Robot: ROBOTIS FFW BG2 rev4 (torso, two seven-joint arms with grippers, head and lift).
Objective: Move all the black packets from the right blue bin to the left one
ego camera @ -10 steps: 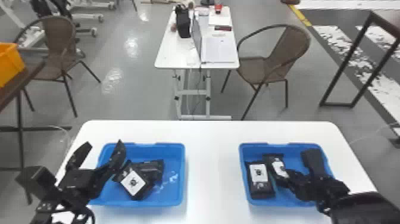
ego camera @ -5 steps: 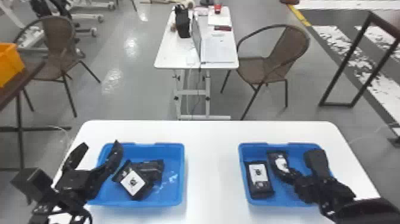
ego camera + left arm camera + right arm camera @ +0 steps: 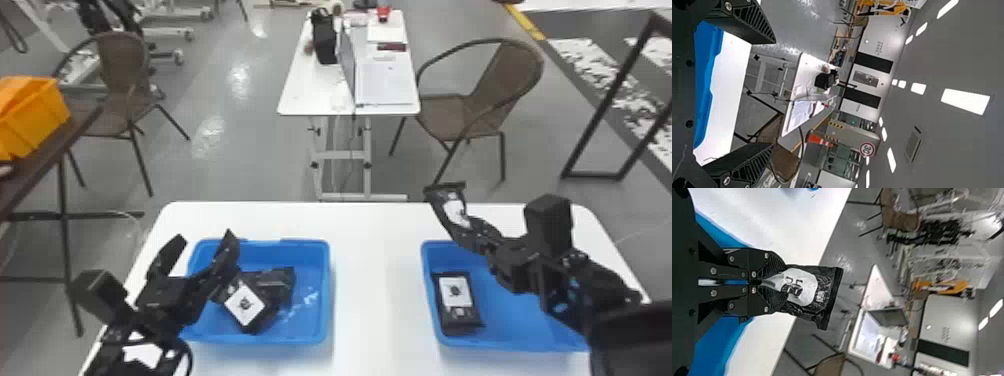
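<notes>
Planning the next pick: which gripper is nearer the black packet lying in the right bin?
Right. The right gripper, holding another packet, is raised near the right bin that holds the lying packet; the left gripper is across at the left bin.

"Left side?"

"Left arm (image 3: 140, 327) enters low at the head view's left. The left gripper (image 3: 202, 242) points forward and up, its two flat fingers (image 3: 756, 23) spread wide apart."

"Right side?"

"Right arm (image 3: 585, 277) runs from the lower right corner, slanting forward and inward. The right gripper (image 3: 464, 232) is at its far end, raised, aimed forward and leftward, its fingers (image 3: 773, 263) closed in a firm pinch."
</notes>
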